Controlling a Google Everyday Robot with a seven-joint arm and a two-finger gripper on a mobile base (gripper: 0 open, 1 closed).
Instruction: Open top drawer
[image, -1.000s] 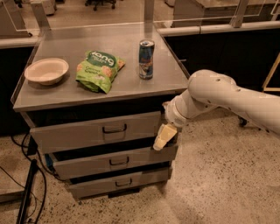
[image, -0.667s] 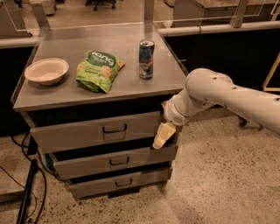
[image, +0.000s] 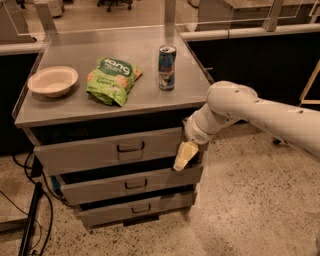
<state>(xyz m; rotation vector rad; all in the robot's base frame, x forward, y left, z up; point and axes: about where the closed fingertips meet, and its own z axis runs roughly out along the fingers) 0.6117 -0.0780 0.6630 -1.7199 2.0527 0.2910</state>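
The top drawer (image: 100, 152) is the widest grey metal front of the cabinet, just under the tabletop, with a dark loop handle (image: 131, 147) at its middle. A dark gap runs above its front; its inside is hidden. My gripper (image: 184, 156) is cream-coloured and points down at the drawer front's right end, to the right of the handle and apart from it. The white arm (image: 235, 107) reaches in from the right.
Two shorter drawers (image: 130, 184) (image: 135, 209) sit below. On the grey tabletop (image: 145, 95) stand a white bowl (image: 52, 81), a green snack bag (image: 112, 80) and a can (image: 167, 67). Cables (image: 35, 220) lie on the floor at left.
The arm and gripper have shifted slightly left along the top drawer's right end. The drawers and the tabletop items have not moved.
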